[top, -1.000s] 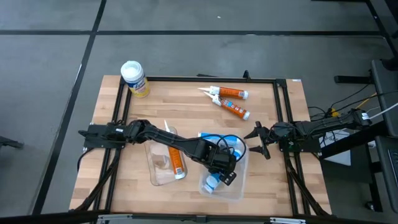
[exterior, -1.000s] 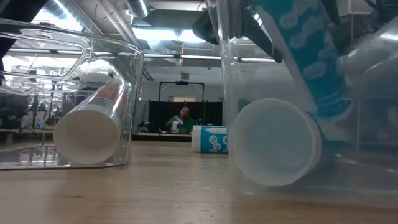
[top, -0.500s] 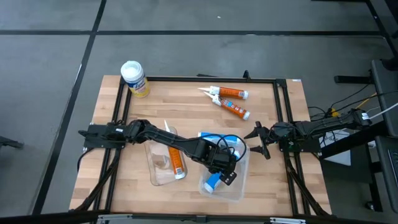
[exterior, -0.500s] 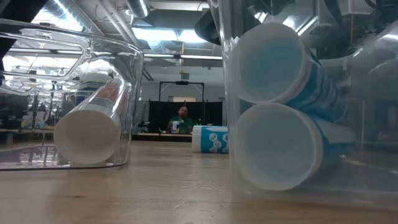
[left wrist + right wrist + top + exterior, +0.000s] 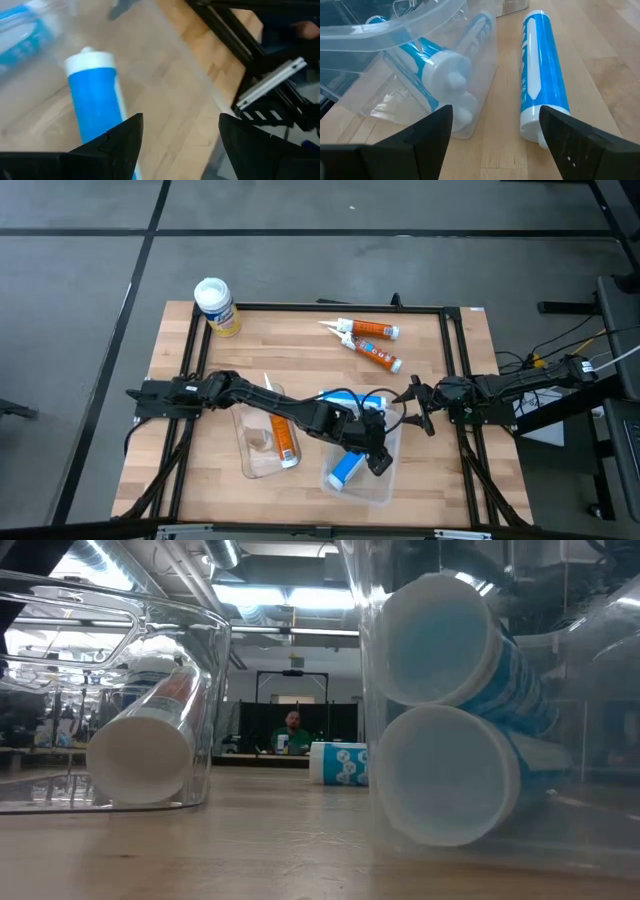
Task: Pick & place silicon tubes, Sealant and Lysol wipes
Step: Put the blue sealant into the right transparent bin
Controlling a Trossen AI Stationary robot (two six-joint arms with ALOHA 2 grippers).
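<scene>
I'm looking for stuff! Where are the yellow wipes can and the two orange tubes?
Lysol wipes (image 5: pixel 213 305): high view, on its white lid.
Orange tubes (image 5: pixel 371 332): high view, on the upper tube's orange body.

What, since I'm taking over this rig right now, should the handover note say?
Left gripper: open, empty, over the right bin.
Right gripper: open, empty, waiting at the table's right edge.
Done: two blue tubes stacked in the right bin; one orange tube in the left bin.
Left: a third blue tube on the table beside the right bin, two orange tubes at the far side, and the yellow wipes can upright at the far left corner.
</scene>
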